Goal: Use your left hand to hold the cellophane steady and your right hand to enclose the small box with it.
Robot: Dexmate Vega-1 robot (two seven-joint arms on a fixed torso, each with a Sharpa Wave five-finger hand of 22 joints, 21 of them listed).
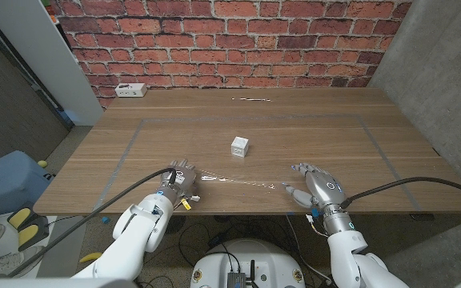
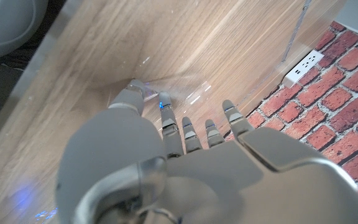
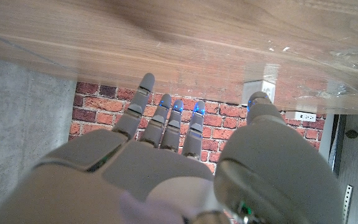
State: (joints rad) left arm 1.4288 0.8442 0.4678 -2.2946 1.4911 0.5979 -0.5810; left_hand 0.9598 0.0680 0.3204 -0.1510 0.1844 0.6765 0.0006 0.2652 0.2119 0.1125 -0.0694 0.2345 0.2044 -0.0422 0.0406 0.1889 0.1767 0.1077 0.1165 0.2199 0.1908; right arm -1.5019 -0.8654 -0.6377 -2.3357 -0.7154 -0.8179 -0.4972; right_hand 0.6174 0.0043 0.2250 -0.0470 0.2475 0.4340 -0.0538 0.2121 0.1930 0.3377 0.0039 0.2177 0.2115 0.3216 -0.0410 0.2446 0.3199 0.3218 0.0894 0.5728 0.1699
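While the small white box [image 1: 240, 146] stands alone near the middle of the wooden worktop [image 1: 310, 120], well apart from both hands, the clear cellophane [image 1: 234, 181] is seen lying flat from close to the near edge to past the box, stretched between the two hands. The left hand [image 1: 182, 181] is placed on the sheet's left end, fingers spread and pointing toward the far edge; in the left wrist view the fingertips [image 2: 166, 116] are seen down on the crinkled film [image 2: 166, 93], with nothing gripped between them. Whether the sheet is truly pressed cannot be told. The right hand [image 1: 317, 186] is held at the near edge beside the sheet's right end, its fingers apart and extended, nothing held; whether it touches the film cannot be told from the head view. In the right wrist view the fingers [image 3: 166, 118] are seen spread wide, with the glinting cellophane [image 3: 347, 59] off to the thumb's side. The box is left uncovered, on the clear sheet. A white power strip [image 1: 131, 90] is seen at the far left corner of the worktop, against the brick wall [image 1: 230, 40].
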